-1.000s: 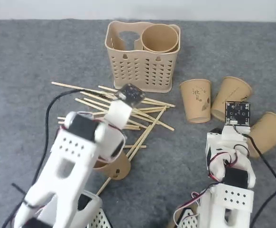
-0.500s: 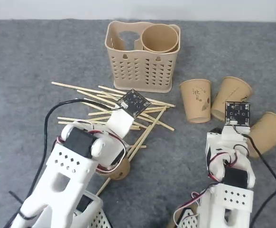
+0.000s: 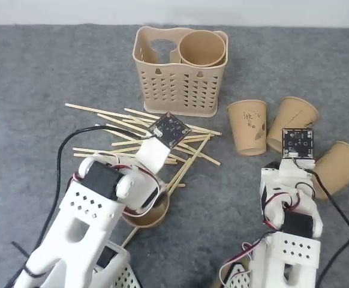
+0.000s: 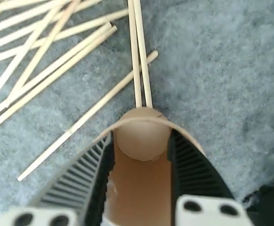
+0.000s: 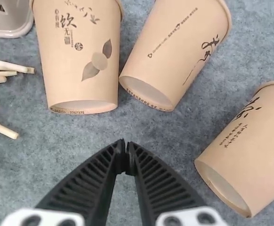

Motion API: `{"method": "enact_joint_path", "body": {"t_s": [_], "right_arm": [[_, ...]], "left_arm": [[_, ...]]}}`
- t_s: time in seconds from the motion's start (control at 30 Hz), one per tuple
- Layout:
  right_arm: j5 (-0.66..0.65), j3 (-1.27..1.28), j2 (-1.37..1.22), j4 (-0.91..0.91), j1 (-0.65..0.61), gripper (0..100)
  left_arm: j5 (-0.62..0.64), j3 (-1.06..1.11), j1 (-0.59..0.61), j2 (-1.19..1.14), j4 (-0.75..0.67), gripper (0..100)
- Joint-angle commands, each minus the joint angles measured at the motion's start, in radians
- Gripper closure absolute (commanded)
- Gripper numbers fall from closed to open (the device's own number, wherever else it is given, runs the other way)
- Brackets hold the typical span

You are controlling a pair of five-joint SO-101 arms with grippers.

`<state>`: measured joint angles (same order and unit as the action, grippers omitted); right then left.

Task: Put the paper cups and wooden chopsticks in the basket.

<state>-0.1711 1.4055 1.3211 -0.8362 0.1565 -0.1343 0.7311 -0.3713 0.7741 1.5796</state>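
left gripper (image 4: pixel 141 136) part open at a paper cup (image 4: pixel 139 179), well short of the basket (image 3: pixel 174 90), past the chopsticks (image 3: pixel 132 129); grip not yet ready for lifting; right gripper (image 5: pixel 125 157) closed, empty, near three cups (image 3: pixel 247 127) beside the basket; one cup (image 3: pixel 202 48) inside

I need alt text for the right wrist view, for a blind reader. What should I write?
The right arm's shut claw hangs over grey carpet, facing three paper cups that lie on their sides, bases toward it. Chopstick ends lie nearby.
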Motion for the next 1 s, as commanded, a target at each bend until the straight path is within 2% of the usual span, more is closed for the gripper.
{"method": "enact_joint_path", "body": {"t_s": [0.0, 0.57, 0.77, 0.97], "right_arm": [[-0.014, -0.006, 0.021, 0.022, -0.007, 98.6], [-0.015, -0.003, 0.016, 0.041, -0.007, 98.6], [-0.015, -0.003, 0.016, 0.041, -0.007, 98.6], [-0.015, -0.003, 0.016, 0.039, -0.007, 98.6]], "left_arm": [[0.012, -0.018, 0.0, 0.029, -0.037, 82], [0.048, -0.093, 0.003, 0.031, -0.041, 82], [0.044, -0.128, 0.123, 0.031, -0.069, 82], [-0.08, 0.004, 0.137, 0.029, -0.068, 82]]}}
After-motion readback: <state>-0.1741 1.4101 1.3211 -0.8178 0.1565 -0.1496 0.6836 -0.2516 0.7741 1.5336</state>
